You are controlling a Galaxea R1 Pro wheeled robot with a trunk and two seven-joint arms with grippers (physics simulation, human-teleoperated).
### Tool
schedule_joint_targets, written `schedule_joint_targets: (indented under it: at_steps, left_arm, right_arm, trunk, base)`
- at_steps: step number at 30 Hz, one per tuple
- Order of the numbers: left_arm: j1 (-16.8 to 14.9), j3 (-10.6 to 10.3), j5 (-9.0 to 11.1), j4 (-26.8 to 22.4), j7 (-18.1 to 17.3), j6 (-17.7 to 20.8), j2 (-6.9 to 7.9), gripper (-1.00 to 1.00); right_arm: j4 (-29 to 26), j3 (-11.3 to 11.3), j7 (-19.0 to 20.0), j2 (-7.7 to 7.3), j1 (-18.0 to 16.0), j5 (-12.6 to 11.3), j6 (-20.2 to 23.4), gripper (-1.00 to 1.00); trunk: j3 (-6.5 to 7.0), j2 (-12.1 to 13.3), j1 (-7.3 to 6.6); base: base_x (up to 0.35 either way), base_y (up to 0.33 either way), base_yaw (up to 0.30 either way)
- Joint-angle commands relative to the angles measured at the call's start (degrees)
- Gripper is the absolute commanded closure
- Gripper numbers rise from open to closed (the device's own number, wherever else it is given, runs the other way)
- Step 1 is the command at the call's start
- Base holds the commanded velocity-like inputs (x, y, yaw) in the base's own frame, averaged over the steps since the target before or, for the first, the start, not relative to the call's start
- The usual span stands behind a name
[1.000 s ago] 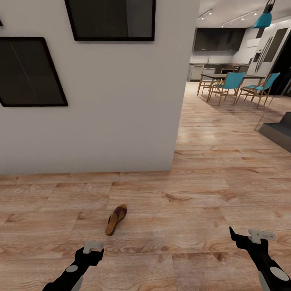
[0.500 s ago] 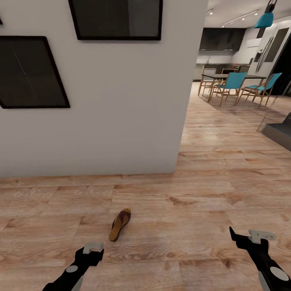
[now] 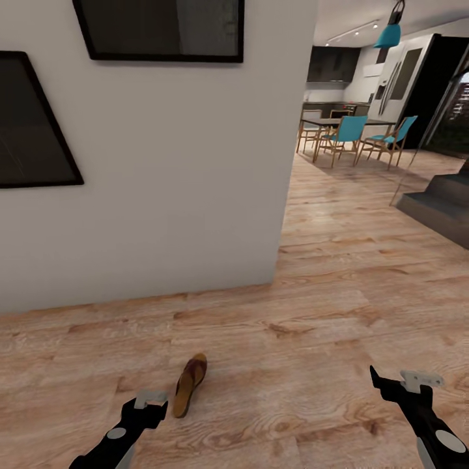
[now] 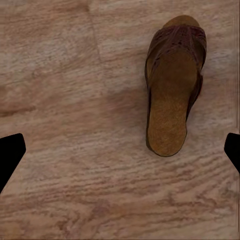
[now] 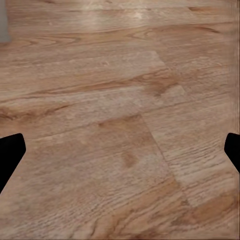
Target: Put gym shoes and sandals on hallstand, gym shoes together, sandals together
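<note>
One brown sandal [image 3: 189, 384] with a tan insole and dark woven strap lies flat on the corridor floor [image 3: 293, 339], just ahead of my left gripper [image 3: 151, 405]. In the left wrist view the sandal [image 4: 173, 97] sits off to one side of the line between the fingertips, and the left gripper [image 4: 120, 152] is open and empty. My right gripper [image 3: 397, 384] hangs above bare planks at the lower right, and the right wrist view shows this gripper [image 5: 120, 152] open with wood floor [image 5: 115, 125] beneath. The gym shoes and the hallstand are out of view.
A white wall [image 3: 169, 182] with dark framed pictures [image 3: 163, 29] stands close ahead and ends at a corner [image 3: 281, 260]. Past it the floor runs to a dining table with blue chairs [image 3: 345, 133]. Dark steps [image 3: 436, 208] sit at the right.
The camera has moved and turned, so the whole picture shifted. The sandal now sits lower in the head view, closer to my left gripper. Both grippers keep their pose.
</note>
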Motion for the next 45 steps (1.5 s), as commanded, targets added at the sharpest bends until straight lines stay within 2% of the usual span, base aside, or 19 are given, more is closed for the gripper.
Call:
schedule_joint_targets:
  at_steps: [1, 14, 17, 19, 20, 21, 22, 24, 25, 26, 30, 39, 45]
  left_arm:
    - [-0.03, -0.16, -0.33, 0.02, 0.0, -0.19, 0.02, -1.0]
    - [0.03, -0.29, -0.35, 0.01, 0.03, -0.2, -0.13, -1.0]
    - [0.03, -0.37, -0.38, 0.01, 0.06, -0.23, -0.21, -1.0]
    - [0.03, -0.38, -0.45, 0.1, 0.07, -0.94, -0.24, -1.0]
    - [0.03, -0.39, -0.52, 0.26, 0.1, -1.56, -0.25, -1.0]
    - [0.03, -0.38, -0.6, 0.48, 0.32, -2.31, -0.26, -1.0]
    - [0.03, -0.33, -0.59, 0.52, 0.39, -2.55, -0.26, -1.0]
    - [0.03, -0.27, -0.59, 0.53, 0.5, -2.68, -0.26, -1.0]
    - [0.03, -0.38, -0.65, 0.36, 0.57, -2.82, -0.23, -1.0]
    - [0.03, -0.49, -0.69, 0.3, 0.62, -2.86, -0.22, -1.0]
    - [0.02, -0.57, -0.83, 0.54, 0.75, -2.91, 0.0, -1.0]
    - [0.03, -0.69, -0.82, 0.54, 0.79, -2.97, -0.09, -1.0]
    - [0.03, -0.74, -0.76, 0.14, 0.73, -2.93, -0.25, -1.0]
  right_arm:
    - [0.04, -0.13, 0.42, 0.02, -0.05, -0.22, -0.17, -1.0]
    - [-0.18, -0.2, 0.34, -0.08, -0.05, -0.27, -0.19, -1.0]
    - [-1.1, -0.74, 0.33, -0.77, -0.05, -0.27, -0.11, -1.0]
    - [-3.14, -1.85, 0.33, -1.86, -0.09, -0.28, 0.63, -1.0]
    - [-4.76, -2.4, 0.33, -2.4, -0.15, -0.3, 1.85, -1.0]
    - [-8.66, -2.98, 0.33, -3.09, -0.44, -0.35, 6.16, -1.0]
    - [-10.76, -3.12, 0.33, -3.27, -0.73, -0.36, 8.88, -1.0]
    - [-12.75, -3.21, 0.33, -3.38, -1.05, -0.37, 11.57, -1.0]
    - [-15.39, -3.38, 0.43, -3.48, -1.5, -0.42, 15.83, -1.0]
    - [-16.08, -3.41, 0.49, -3.47, -1.61, -0.44, 17.07, -1.0]
    - [-17.66, -3.43, 0.69, -3.34, -1.78, -0.43, 19.02, -1.0]
    - [-18.0, -3.38, 0.69, -3.32, -1.8, -0.43, 19.38, -1.0]
    - [-18.22, -3.38, 0.68, -3.24, -1.8, -0.47, 19.41, -1.0]
  trunk:
    - [-0.04, -0.01, 0.0]
    - [-0.04, -0.01, 0.0]
    - [-0.04, -0.01, 0.0]
    - [-0.04, -0.01, 0.0]
    - [-0.04, -0.01, 0.0]
    - [-0.04, -0.01, 0.0]
    - [-0.04, -0.01, 0.0]
    - [-0.04, -0.01, 0.0]
    - [-0.04, -0.01, 0.0]
    - [-0.04, -0.01, 0.0]
    - [-0.04, -0.01, 0.0]
    - [-0.04, -0.01, 0.0]
    - [0.07, -0.01, 0.0]
  base:
    - [0.046, 0.036, -0.264]
    - [0.01, 0.008, -0.204]
    - [0.001, 0.001, -0.034]
    - [0.0, 0.0, -0.015]
    - [0.0, 0.0, -0.009]
    - [0.0, 0.0, -0.004]
    - [0.0, 0.0, -0.002]
    - [0.0, 0.0, -0.002]
    - [0.023, 0.0, -0.001]
    - [0.098, 0.0, 0.0]
    - [0.21, 0.0, 0.0]
    - [0.248, 0.0, -0.009]
    - [0.023, 0.0, -0.232]
